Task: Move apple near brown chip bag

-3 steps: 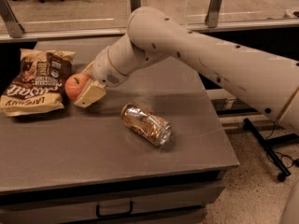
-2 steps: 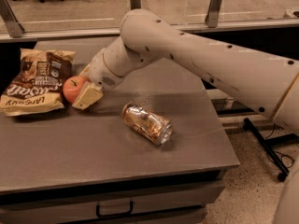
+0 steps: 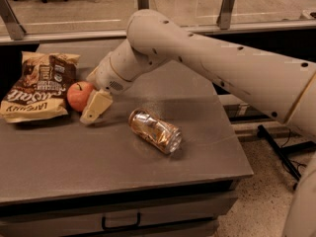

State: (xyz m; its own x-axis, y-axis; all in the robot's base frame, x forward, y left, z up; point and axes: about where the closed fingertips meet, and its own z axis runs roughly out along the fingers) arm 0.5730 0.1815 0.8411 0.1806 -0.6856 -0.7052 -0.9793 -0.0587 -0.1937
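Note:
The red-orange apple point(image 3: 78, 95) sits at the left of the grey table, touching the right edge of the brown chip bag point(image 3: 37, 85), which lies flat with its white script lettering upside down. My gripper point(image 3: 85, 106) is down at the apple and wide open. One tan finger point(image 3: 97, 105) is by the apple's front right side. The other finger is hidden behind the apple.
A shiny orange-and-silver can point(image 3: 155, 131) lies on its side mid-table, to the right of the gripper. My large white arm point(image 3: 207, 58) reaches in from the right over the table's back half. The table's front edge point(image 3: 123, 189) has a drawer below it. A railing runs behind.
The gripper has opened at the apple beside the bag. The arm has swung a little to the left. The can and the bag have not moved.

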